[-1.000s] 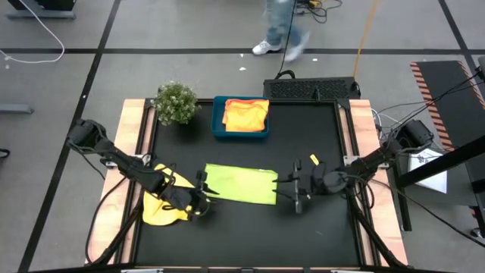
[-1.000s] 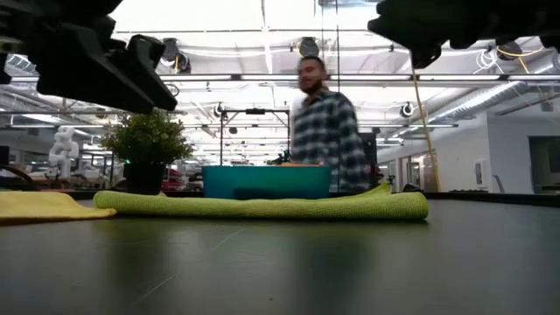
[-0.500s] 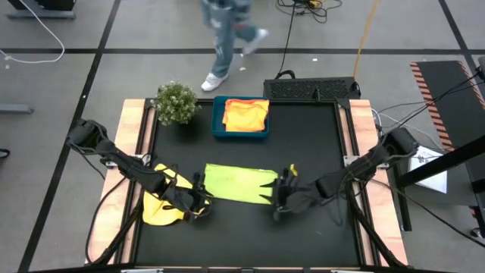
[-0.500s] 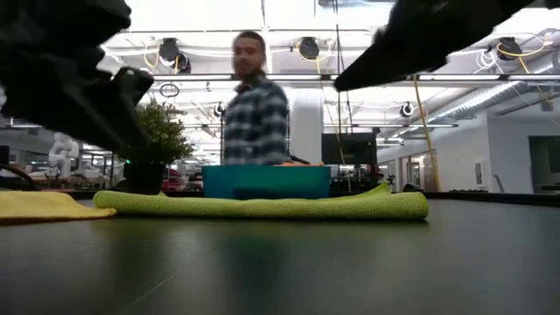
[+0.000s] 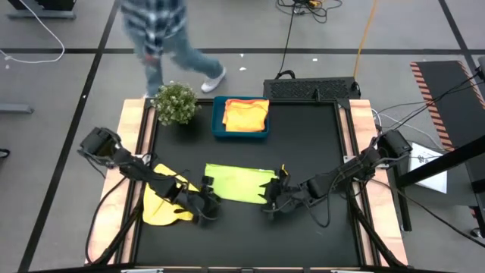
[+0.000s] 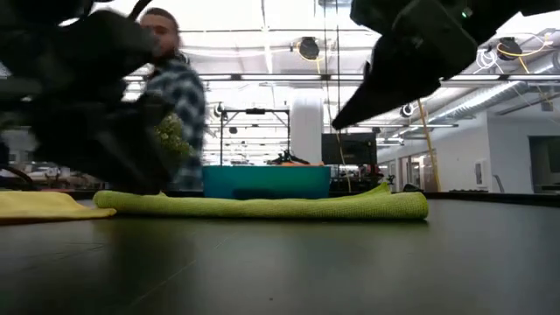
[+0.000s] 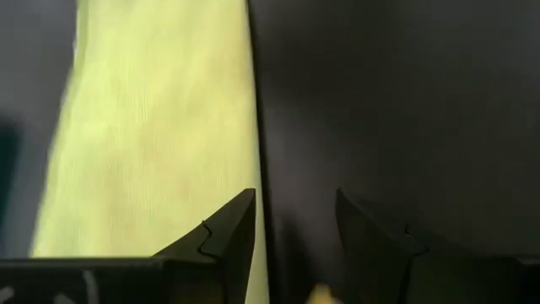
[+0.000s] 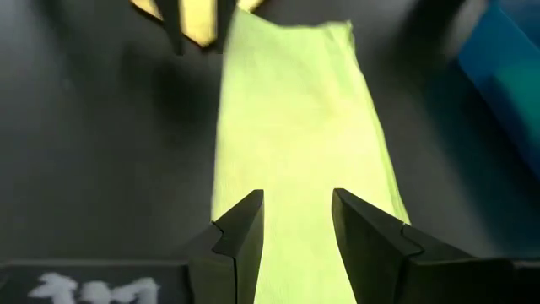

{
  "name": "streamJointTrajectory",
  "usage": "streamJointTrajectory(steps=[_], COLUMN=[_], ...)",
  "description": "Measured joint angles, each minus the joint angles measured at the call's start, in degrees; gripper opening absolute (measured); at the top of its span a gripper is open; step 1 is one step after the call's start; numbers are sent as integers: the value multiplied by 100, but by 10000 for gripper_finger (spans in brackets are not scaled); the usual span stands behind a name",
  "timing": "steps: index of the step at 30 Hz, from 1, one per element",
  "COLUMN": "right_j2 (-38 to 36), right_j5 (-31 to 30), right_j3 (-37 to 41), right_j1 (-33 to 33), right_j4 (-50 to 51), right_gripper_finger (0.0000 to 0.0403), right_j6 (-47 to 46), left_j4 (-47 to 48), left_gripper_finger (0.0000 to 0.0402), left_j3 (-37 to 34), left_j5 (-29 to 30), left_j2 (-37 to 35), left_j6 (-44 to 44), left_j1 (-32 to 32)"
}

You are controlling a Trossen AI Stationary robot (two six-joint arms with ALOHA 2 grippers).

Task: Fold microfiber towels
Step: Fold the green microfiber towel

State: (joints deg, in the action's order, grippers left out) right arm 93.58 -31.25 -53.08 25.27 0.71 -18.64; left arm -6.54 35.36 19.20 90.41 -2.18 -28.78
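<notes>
A lime green microfiber towel (image 5: 239, 184) lies folded into a long strip on the black table, seen edge-on in the low view (image 6: 262, 206). My left gripper (image 5: 210, 205) is open and low beside the strip's near left corner, its fingers (image 7: 295, 198) straddling the towel's near edge (image 7: 253, 127). My right gripper (image 5: 269, 199) is open above the strip's right end (image 8: 297, 196), slanting down, clear of the cloth in the low view (image 6: 350, 114). A yellow towel (image 5: 161, 206) lies crumpled under my left arm. Orange-yellow towels (image 5: 246, 114) rest in the blue tray (image 5: 218, 125).
A small green plant (image 5: 176, 102) stands at the far left of the table, next to the blue tray. A person (image 5: 159, 38) walks past beyond the far edge. Bare black table stretches to the right (image 5: 318, 136) and along the near edge.
My right gripper has gone toward the table's left, up to the green towel's right end, and tipped nose-down. My left gripper has sunk toward the table at the towel's near left corner. The towel has not moved. The person has crossed from right to left behind the table.
</notes>
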Motion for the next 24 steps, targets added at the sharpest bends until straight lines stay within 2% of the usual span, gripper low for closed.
streamJointTrajectory(steps=[5,8,13,19,24], right_j2=[0,0,144,609,867], right_j5=[-38,-42,45,834,899], right_j3=[2,2,4,9,9], right_j1=[33,26,-74,-144,-144], right_j4=[398,643,861,627,725], right_gripper_finger=[132,132,132,132,132], right_j6=[-441,-698,-1067,-1073,-1322], left_j4=[-113,401,1810,2430,3022], left_gripper_finger=[168,168,168,168,168], left_j3=[693,1083,1437,1451,1448], left_j5=[-177,-207,-116,-78,341], left_j2=[649,970,933,549,414], left_j6=[726,810,177,-399,-792], left_j1=[198,277,303,37,-141])
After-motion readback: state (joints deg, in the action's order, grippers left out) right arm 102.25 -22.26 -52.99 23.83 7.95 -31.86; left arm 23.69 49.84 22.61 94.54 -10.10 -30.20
